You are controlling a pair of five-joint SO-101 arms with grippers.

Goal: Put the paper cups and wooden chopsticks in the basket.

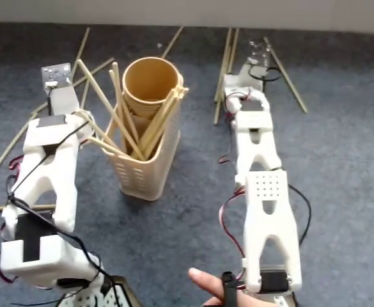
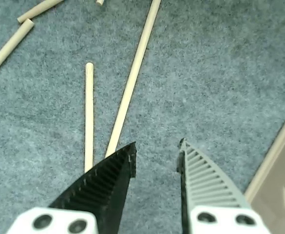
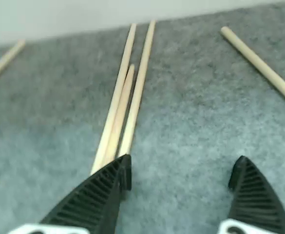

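Surface: tabletop (image 1: 340, 141) covered in grey-blue carpet, with a pale wall (image 1: 187, 11) along the far edge.
Centre: cream basket (image 1: 145, 176), upright between my arms, holding stacked paper cups (image 1: 149, 80) and a sheaf of wooden chopsticks (image 1: 158, 121).
My left arm: stretched forward beside the basket. The left hand (image 2: 157, 146) is low over the carpet with its fingers apart. Two loose chopsticks (image 2: 88, 117) lie just ahead of its dark finger.
My right arm: stretched forward. The right hand (image 3: 183, 170) has its fingers wide apart. A three-chopstick bundle (image 3: 123, 107) lies flat, running up to one fingertip.
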